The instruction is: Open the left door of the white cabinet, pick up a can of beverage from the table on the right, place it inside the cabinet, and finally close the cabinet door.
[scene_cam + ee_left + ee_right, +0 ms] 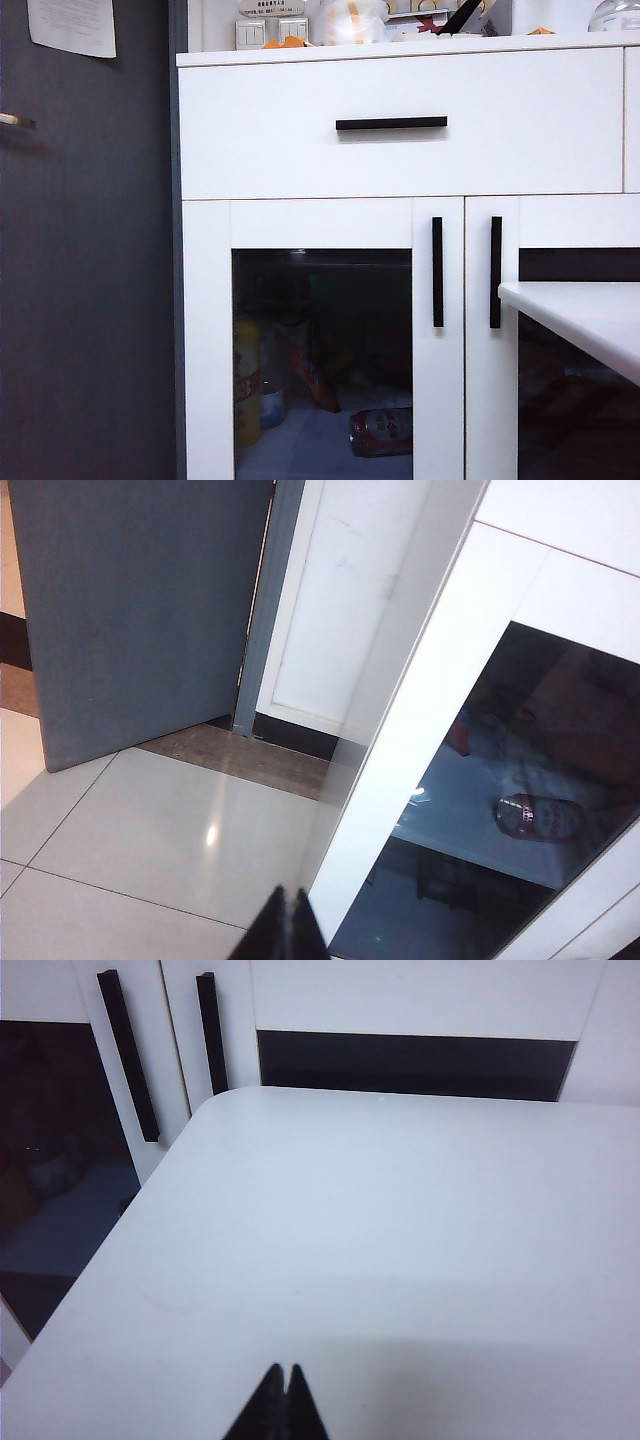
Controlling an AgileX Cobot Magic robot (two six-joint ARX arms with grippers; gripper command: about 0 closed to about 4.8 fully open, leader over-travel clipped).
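The white cabinet (300,140) stands with its left door (440,400) shut, the black bar handle (437,272) along that door's right edge. Behind its dark glass the can of beverage (380,432), red and white, lies on its side on a cabinet shelf; the left wrist view also shows it as the can (540,818). My left gripper (288,895) is shut and empty, high over the floor tiles beside the door's white frame (420,730). Shut and empty too, my right gripper (283,1372) hovers above the bare white table (400,1240). Neither gripper appears in the exterior view.
A dark grey door (90,250) stands left of the cabinet. The twin door's handle (495,272) is just right of the left door's. The table corner (580,310) juts in front of the right door. A yellow bottle (247,385) stands inside the cabinet.
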